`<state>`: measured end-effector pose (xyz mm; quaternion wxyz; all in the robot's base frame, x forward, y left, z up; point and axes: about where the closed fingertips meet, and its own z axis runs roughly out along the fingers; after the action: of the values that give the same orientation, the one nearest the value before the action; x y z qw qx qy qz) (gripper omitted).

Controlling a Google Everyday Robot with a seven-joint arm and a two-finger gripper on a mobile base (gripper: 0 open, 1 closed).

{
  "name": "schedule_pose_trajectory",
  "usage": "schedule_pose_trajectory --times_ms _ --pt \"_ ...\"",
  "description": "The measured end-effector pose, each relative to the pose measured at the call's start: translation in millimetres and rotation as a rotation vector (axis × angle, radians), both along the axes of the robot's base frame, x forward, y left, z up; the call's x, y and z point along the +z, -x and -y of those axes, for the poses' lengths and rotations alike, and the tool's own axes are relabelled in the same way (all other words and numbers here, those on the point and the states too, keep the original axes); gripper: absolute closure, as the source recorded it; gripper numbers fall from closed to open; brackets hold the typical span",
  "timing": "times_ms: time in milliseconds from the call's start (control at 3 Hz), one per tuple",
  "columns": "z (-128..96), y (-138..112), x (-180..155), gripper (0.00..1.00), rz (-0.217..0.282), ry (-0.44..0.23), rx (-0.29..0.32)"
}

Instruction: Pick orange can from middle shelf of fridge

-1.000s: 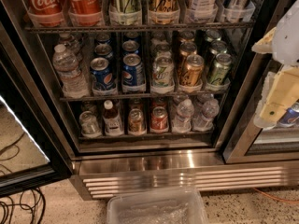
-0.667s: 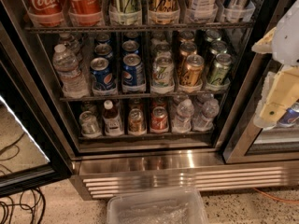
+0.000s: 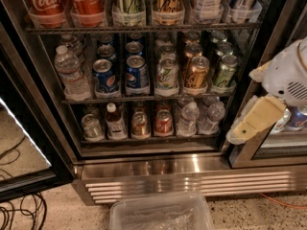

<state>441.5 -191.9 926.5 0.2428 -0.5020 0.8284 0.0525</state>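
The fridge (image 3: 153,166) stands open in front of me. Its middle shelf (image 3: 144,99) is a dark wire rack with rows of cans. The orange can (image 3: 196,73) stands upright at the front of its row, right of centre, with more like it behind. A pale green-and-white can (image 3: 166,74) is on its left and an olive-green can (image 3: 224,71) on its right. My gripper (image 3: 240,133) hangs at the right edge of the view, outside the fridge, to the right of and lower than the orange can, and holds nothing.
Blue cola cans (image 3: 136,74) and a water bottle (image 3: 72,73) fill the shelf's left side. The top rack holds tall red cans (image 3: 86,1), the bottom rack small bottles and cans. The glass door (image 3: 24,143) swings open at left. A clear plastic bin (image 3: 160,217) and cables (image 3: 19,214) lie on the floor.
My gripper has swung left and lower in the view, closer to the fridge's right frame. The cans and shelves have not moved.
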Motion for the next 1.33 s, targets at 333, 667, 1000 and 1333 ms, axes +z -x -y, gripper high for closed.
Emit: schedule_pose_trajectory --times_ms 333,667,1000,1333 --pt "-7 -12 5 0.0 0.054 -0.052 -0.029" --pt "-7 -12 5 0.0 0.055 -0.049 -0.028" --pt "-14 -15 2 0.0 0.073 -0.1 -0.036" --pt "-31 -22 -19 0.0 0.09 -0.24 -0.088"
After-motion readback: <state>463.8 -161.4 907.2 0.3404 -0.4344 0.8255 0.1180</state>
